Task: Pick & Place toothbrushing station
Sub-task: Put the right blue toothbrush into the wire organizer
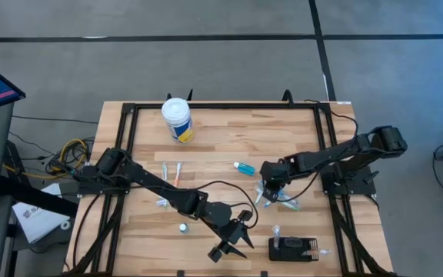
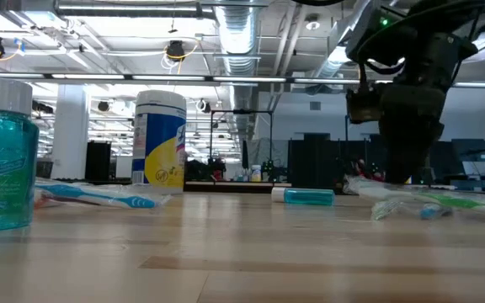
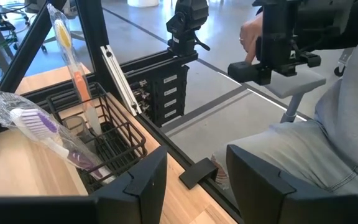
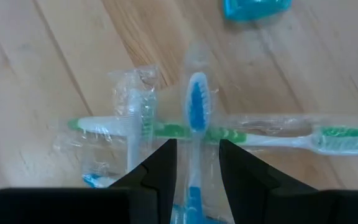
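The toothbrushing station [image 1: 292, 248] is a small black ribbed holder near the table's front right. In the left wrist view the station [image 3: 114, 146] holds a wrapped purple toothbrush [image 3: 39, 124] and an orange one [image 3: 79, 84]. My left gripper [image 1: 233, 240] [image 3: 196, 155] stands open just left of it, pointing at it. My right gripper [image 1: 270, 192] [image 4: 196, 146] points down, open, over wrapped toothbrushes at the right middle. Its fingers stand on either side of a blue toothbrush [image 4: 196, 102], which lies across a green one [image 4: 272, 135].
A white-lidded yellow-and-blue tub [image 1: 177, 119] stands at the far left. Two toothbrushes [image 1: 171, 173] lie left of centre, a small blue tube [image 1: 244, 168] lies at centre, and a mouthwash bottle [image 2: 2, 160] stands near the front. A seated person [image 3: 328, 155] is beyond the table's edge.
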Robot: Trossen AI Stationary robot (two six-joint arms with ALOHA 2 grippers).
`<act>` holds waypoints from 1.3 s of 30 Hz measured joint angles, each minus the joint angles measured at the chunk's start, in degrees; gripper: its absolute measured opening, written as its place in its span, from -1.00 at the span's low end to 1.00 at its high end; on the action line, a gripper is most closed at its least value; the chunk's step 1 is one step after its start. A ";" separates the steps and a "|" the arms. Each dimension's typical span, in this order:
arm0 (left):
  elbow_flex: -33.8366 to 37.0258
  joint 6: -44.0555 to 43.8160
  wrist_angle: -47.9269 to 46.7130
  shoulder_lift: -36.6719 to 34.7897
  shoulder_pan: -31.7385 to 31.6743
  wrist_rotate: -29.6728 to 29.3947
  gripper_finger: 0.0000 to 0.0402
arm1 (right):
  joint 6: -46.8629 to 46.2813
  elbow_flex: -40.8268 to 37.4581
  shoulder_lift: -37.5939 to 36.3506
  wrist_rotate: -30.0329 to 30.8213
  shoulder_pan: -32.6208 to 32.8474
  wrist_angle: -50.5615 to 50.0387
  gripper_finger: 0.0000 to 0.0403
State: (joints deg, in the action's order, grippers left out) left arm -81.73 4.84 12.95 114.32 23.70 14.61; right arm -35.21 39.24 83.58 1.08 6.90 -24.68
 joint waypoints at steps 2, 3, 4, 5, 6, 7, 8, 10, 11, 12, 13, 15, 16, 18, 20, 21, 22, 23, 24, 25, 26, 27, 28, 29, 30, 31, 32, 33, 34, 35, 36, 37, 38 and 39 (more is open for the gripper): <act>0.00 -0.01 0.00 0.00 0.00 0.00 -0.21 | 0.89 0.00 0.87 -0.04 0.10 0.19 -0.45; 0.00 0.00 0.00 0.00 0.00 0.00 -0.21 | 1.08 0.00 1.33 -0.06 0.15 0.33 -0.45; 0.00 0.00 -0.01 0.00 0.00 -0.01 -0.21 | 1.17 0.00 1.73 -0.06 0.15 0.41 -0.46; 0.00 0.00 0.00 0.00 0.00 -0.01 -0.21 | 1.19 0.00 2.02 -0.06 0.15 0.39 -0.48; 0.00 0.00 0.00 0.00 0.00 -0.02 -0.21 | 1.19 0.00 2.09 -0.06 0.15 0.35 -0.51; 0.00 0.00 -0.02 0.00 0.00 0.00 -0.21 | 1.20 0.00 2.09 -0.06 0.15 0.29 -0.56; 0.00 0.00 -0.02 0.00 0.00 0.00 -0.21 | 1.21 0.00 2.08 -0.06 0.15 0.49 -0.61; 0.00 0.00 -0.02 0.00 0.00 -0.02 -0.21 | 1.36 0.00 1.79 -0.05 0.15 0.42 -0.75; 0.00 0.00 -0.02 0.00 0.00 -0.02 -0.21 | 1.42 0.00 1.52 -0.05 0.15 0.46 -0.83; 0.00 0.00 -0.02 0.00 -0.02 -0.02 -0.21 | 1.86 0.00 1.41 -0.03 0.15 0.66 -0.91; 0.00 0.00 -0.02 0.00 -0.02 -0.02 -0.21 | 2.31 0.02 1.42 -0.03 0.15 0.76 -0.95; 0.00 0.00 -0.02 0.00 -0.02 -0.02 -0.21 | 2.37 0.00 1.43 -0.07 0.15 0.78 -0.95; 0.00 0.00 -0.02 0.00 -0.02 -0.02 -0.21 | 1.95 0.00 1.46 -0.14 0.15 1.07 -0.95; 0.00 0.00 -0.04 0.00 -0.04 -0.02 -0.21 | 1.96 0.00 1.50 -0.69 0.15 1.19 -0.98; 0.00 0.00 -0.04 0.00 -0.04 -0.02 -0.21 | 2.05 0.26 1.50 -0.83 0.21 1.12 -0.98; 0.00 0.00 -0.04 0.00 -0.04 -0.03 -0.21 | 2.15 0.59 1.50 -0.83 0.30 1.14 -0.99; 0.00 0.00 -0.04 0.00 -0.04 -0.02 -0.21 | 2.46 1.03 1.50 -0.82 0.44 1.18 -1.00; 0.00 0.00 -0.04 0.00 -0.04 -0.02 -0.21 | 2.75 1.45 1.50 -0.64 0.57 1.26 -1.00; 0.00 0.00 -0.04 0.00 -0.04 -0.03 -0.21 | 3.11 1.89 1.50 -0.56 0.59 1.24 -1.00; 0.00 0.00 -0.04 0.02 -0.04 -0.03 -0.21 | 3.63 2.32 1.50 -0.46 0.74 1.17 -1.00; 0.00 0.00 -0.04 0.02 -0.04 -0.03 -0.21 | 4.21 2.77 1.50 -0.35 0.98 1.19 -1.00; 0.00 0.00 -0.05 0.02 -0.04 -0.03 -0.21 | 4.67 3.21 1.50 -0.02 1.17 1.24 -1.00; 0.00 0.00 -0.07 0.02 -0.04 -0.04 -0.21 | 5.03 3.61 1.43 0.24 1.37 1.24 -1.00; 0.00 0.00 -0.07 0.02 -0.04 -0.04 -0.21 | 5.27 3.81 1.07 0.25 1.46 1.19 -1.00; 0.00 -0.02 -0.07 0.02 -0.04 -0.02 -0.21 | 5.43 3.92 0.56 0.36 1.69 1.11 -1.00; 0.00 0.00 -0.07 0.02 -0.04 -0.04 -0.21 | 5.52 4.15 0.12 0.73 1.81 1.19 -1.00; 0.00 0.00 -0.07 0.02 -0.04 -0.04 -0.21 | 5.67 4.20 -0.59 1.27 2.05 1.06 -1.00; 0.00 0.00 -0.09 0.02 -0.04 -0.02 -0.21 | 5.69 4.17 -1.56 2.04 2.25 0.15 -1.00; 0.00 0.00 -0.08 0.02 -0.04 -0.04 -0.21 | 5.67 4.17 -2.53 2.93 2.55 -0.25 -1.00; 0.00 -0.01 -0.09 0.02 -0.04 -0.04 -0.21 | 5.67 4.17 -3.62 3.80 2.91 -0.39 -1.00; 0.00 0.00 -0.09 0.02 -0.04 -0.04 -0.21 | 5.68 4.17 -4.93 4.68 3.27 -0.84 -1.00; 0.00 0.00 -0.09 0.02 -0.04 -0.04 -0.21 | 5.69 4.17 -6.25 5.59 3.69 -0.85 -1.00; 0.00 0.00 -0.08 0.02 -0.04 -0.10 -0.21 | 5.69 4.17 -7.53 6.57 4.15 -0.64 -1.00; 0.00 -0.10 -0.07 0.02 -0.04 -0.25 -0.21 | 5.69 4.17 -8.85 7.49 4.62 -0.58 -1.00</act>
State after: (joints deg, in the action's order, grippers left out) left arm -81.73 4.74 12.88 114.34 23.66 14.36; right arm -29.52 43.42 74.73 8.57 11.52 -25.26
